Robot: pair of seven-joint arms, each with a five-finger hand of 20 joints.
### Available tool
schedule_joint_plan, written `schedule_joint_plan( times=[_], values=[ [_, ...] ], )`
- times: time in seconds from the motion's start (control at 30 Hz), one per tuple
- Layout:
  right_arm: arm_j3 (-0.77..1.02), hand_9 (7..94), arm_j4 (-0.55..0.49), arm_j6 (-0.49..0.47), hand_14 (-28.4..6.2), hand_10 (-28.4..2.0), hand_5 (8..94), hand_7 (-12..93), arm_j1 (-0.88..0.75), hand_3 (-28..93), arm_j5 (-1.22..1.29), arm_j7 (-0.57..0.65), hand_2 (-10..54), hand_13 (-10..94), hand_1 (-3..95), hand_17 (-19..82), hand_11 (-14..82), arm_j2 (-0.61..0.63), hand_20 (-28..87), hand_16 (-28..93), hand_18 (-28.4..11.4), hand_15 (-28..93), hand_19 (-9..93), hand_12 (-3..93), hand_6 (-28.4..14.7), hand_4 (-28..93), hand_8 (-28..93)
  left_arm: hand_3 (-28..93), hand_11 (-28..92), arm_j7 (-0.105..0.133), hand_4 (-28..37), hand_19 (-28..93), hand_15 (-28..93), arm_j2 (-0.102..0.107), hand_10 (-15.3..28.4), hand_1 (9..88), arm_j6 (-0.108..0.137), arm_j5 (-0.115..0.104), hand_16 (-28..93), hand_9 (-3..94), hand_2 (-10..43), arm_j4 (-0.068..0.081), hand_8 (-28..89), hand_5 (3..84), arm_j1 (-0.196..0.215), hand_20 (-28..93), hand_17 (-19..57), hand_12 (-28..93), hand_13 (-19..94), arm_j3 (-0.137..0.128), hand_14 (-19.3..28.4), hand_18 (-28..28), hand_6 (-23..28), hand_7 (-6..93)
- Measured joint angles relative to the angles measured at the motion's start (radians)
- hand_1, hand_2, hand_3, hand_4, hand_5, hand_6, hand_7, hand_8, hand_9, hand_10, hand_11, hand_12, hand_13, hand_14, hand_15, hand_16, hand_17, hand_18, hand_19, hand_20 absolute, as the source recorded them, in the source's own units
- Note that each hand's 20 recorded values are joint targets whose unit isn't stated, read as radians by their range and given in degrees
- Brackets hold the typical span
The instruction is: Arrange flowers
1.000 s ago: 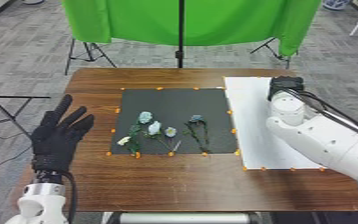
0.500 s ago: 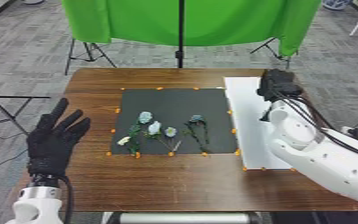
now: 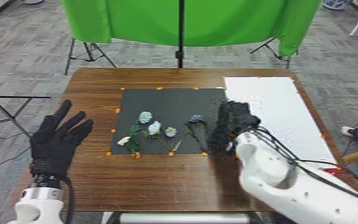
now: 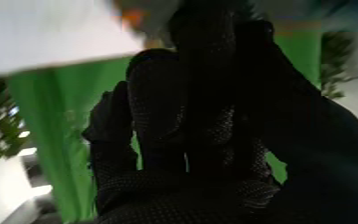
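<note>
In the head view my right hand [image 3: 231, 125] hangs over the dark mat's right edge, beside the blue flower [image 3: 196, 118] and the green stems there. Further left on the mat [image 3: 180, 100] lie a pale blue flower [image 3: 145, 117], a white one [image 3: 155, 128], a bluish-white one [image 3: 170, 132] and a cream one [image 3: 124, 141], with stems toward the near edge. In the right wrist view my right hand [image 4: 189, 130] has its fingers curled close together. My left hand [image 3: 55, 142] is open, left of the mat.
A white sheet [image 3: 282, 107] lies right of the dark mat, and small orange markers line both. The brown table [image 3: 158, 180] extends in front. Behind it hangs a green cloth [image 3: 220, 25] on a stand.
My right hand has come from the white sheet's far end, leftward and nearer, to the dark mat's right edge. The left hand has barely shifted; the flowers lie as before.
</note>
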Motion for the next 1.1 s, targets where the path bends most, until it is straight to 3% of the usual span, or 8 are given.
schedule_joint_plan(
  times=[0.13,0.3,0.5,0.9,1.1],
  values=[
    [0.003,83.1,-0.022,-0.019,-8.5,-9.6,75.3,13,-0.046,74,-0.025,-0.013,-9.5,67,39.6,22,36.9,0.000,53,20,-22.9,76,85,20.0,3.8,-28,-10,74,21,-0.001,-28.3,50,50,0.000,18.7,17.7,0.000,0.000,-8,29.7,10.0,0.000,-11,31.1,0.003,25,-8.3,10,23,0.000,28.4,28.4,4.9,12.1],
    [0.057,80.1,-0.046,-0.071,-9.9,-10.3,69.5,13,-0.090,72,-0.037,-0.036,-9.5,65,36.3,21,40.4,-0.001,54,20,-23.7,78,85,20.1,2.6,-28,-13,74,22,-0.001,-28.3,51,50,0.007,18.6,17.8,0.001,-0.003,-8,29.7,9.9,0.000,-11,31.1,0.003,25,-8.3,11,23,0.007,28.4,28.4,4.9,12.1],
    [0.093,79.0,-0.081,-0.097,-10.4,-10.9,68.6,13,-0.122,71,-0.040,-0.043,-9.5,65,34.8,20,44.7,0.010,55,20,-24.0,80,85,20.5,2.3,-28,-12,74,22,0.000,-28.3,51,50,0.017,18.6,18.0,0.001,-0.004,-8,29.7,9.9,0.001,-11,31.1,0.004,25,-8.3,10,23,0.013,28.4,28.4,5.0,12.0],
    [0.222,75.7,-0.186,-0.094,-11.1,-11.8,65.4,12,-0.186,70,0.088,-0.071,-9.5,62,33.2,19,44.9,0.026,56,20,-23.6,81,83,19.7,1.7,-28,-12,74,21,0.001,-28.3,51,51,0.016,18.7,17.9,0.002,-0.005,-8,29.7,9.7,0.001,-11,31.2,0.008,25,-8.4,11,23,0.013,28.4,28.4,4.9,11.9],
    [0.448,72.0,-0.242,-0.091,-11.7,-12.5,64.3,13,-0.292,72,0.368,-0.142,-9.5,57,33.1,16,43.0,-0.014,57,19,-22.8,81,81,18.7,2.1,-28,-12,74,21,-0.002,-28.3,51,50,-0.002,18.5,17.4,-0.001,-0.002,-8,29.7,9.5,0.009,-11,31.4,-0.007,25,-8.4,11,23,0.015,28.4,28.4,4.7,12.1]
  ],
)
